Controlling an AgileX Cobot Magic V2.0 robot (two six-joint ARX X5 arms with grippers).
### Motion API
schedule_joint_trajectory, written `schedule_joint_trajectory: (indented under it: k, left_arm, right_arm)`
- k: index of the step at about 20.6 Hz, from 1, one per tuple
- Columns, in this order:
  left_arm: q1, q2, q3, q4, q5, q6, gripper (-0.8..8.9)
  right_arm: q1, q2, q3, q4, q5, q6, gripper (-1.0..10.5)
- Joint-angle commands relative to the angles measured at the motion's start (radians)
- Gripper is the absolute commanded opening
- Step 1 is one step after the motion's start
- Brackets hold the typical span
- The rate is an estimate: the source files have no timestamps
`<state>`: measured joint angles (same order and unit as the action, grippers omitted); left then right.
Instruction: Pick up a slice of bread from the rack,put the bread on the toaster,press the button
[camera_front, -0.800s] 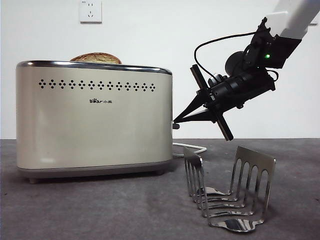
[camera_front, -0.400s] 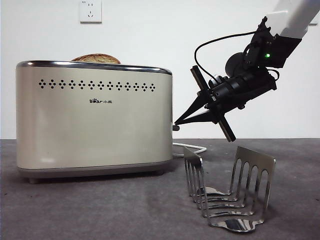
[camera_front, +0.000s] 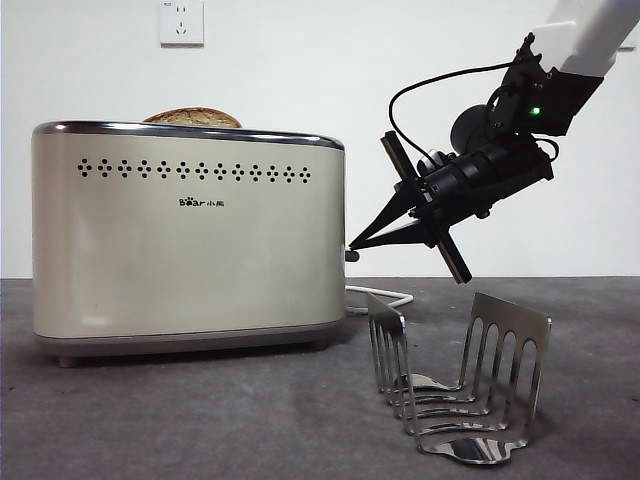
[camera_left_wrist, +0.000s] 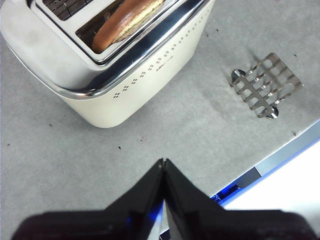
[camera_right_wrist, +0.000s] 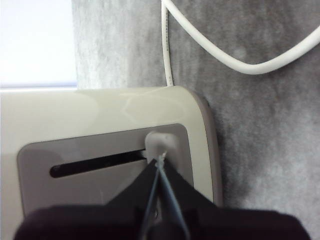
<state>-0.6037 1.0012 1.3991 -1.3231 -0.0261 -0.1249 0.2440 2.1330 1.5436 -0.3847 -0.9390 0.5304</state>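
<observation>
Right gripper (camera_front: 352, 243), jaws pressed together, has hardly moved in the last half second, its tip on the button (camera_right_wrist: 161, 141) at the toaster (camera_front: 190, 240) end. Bread (camera_left_wrist: 127, 17) sits in its slot, mostly hidden from the front. Left gripper (camera_left_wrist: 163, 162) hangs closed; rack (camera_front: 455, 385) empty.

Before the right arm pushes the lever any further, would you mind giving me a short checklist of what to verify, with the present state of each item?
1. Slice of bread seated in the toaster slot: ok, only its crust shows above the rim.
2. Rack empty and apart from the toaster: ok.
3. Right gripper shut, tip on the button: ok.
4. Button at the bottom of its slot: ok.
5. Left gripper shut, away from the toaster: ok.
6. White cable outside the gripper's path: ok.
</observation>
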Motion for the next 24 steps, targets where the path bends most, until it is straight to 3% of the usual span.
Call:
schedule_joint_trajectory:
  k: [1,12,17,19,24]
  left_arm:
    - [0.003,0.0,-0.005,0.003,0.001,-0.01,-0.04]
    - [0.003,0.0,-0.005,0.003,0.001,-0.01,-0.04]
    - [0.003,0.0,-0.005,0.003,0.0,-0.009,-0.04]
    - [0.003,0.0,-0.005,0.003,0.0,-0.004,-0.04]
    - [0.003,0.0,-0.005,0.003,0.0,-0.002,-0.04]
  right_arm:
    - [0.006,0.043,-0.032,-0.03,0.068,-0.012,-0.1]
    - [0.006,0.035,-0.006,0.016,0.028,0.026,-0.1]
    - [0.019,0.003,0.106,-0.119,0.017,-0.025,-0.1]
    - [0.026,-0.029,0.154,-0.191,0.053,-0.052,-0.1]
    - [0.05,-0.182,0.249,-0.392,0.263,-0.142,-0.1]
